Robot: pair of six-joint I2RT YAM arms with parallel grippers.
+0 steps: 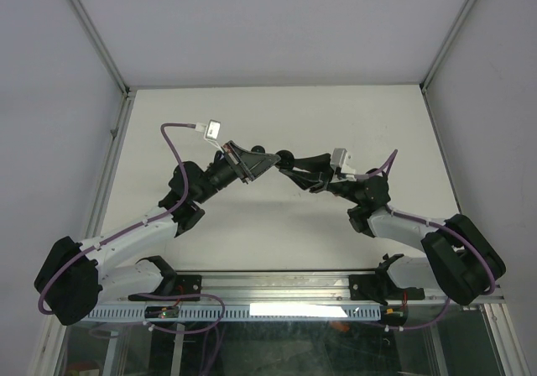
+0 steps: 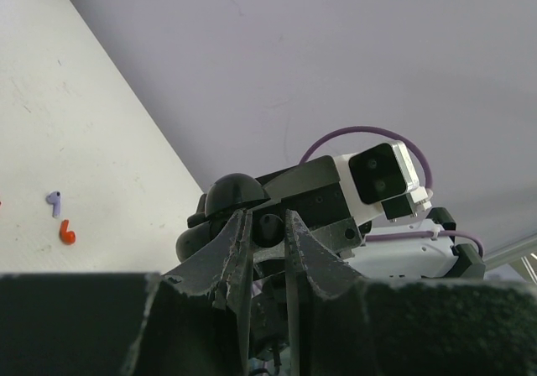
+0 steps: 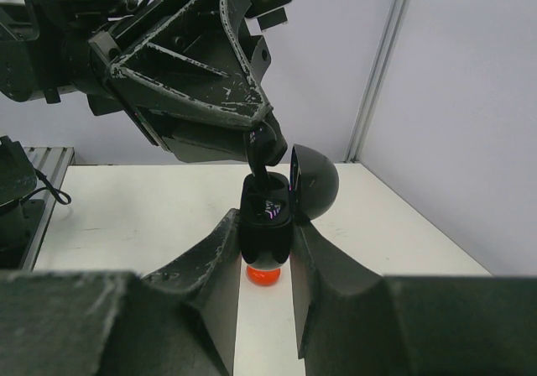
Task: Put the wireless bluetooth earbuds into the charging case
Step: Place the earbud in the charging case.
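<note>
My right gripper [image 3: 266, 221] is shut on a black charging case [image 3: 267, 229] and holds it upright above the table, with its domed lid [image 3: 315, 183] open to the right. My left gripper [image 3: 258, 134] comes from above, shut on a black earbud [image 3: 263, 153] whose stem reaches down into the case's mouth. In the left wrist view the earbud [image 2: 268, 227] sits between my left fingertips [image 2: 237, 240], with the lid's dome [image 2: 235, 193] just behind. In the top view the left gripper [image 1: 270, 159] and the right gripper [image 1: 294, 164] meet at mid-table.
A lilac earbud [image 2: 54, 201] and a red earbud [image 2: 66, 234] lie loose on the white table [image 2: 75, 124]. A red round thing [image 3: 263, 276] sits on the table under the held case. Grey walls close in the table's back and sides.
</note>
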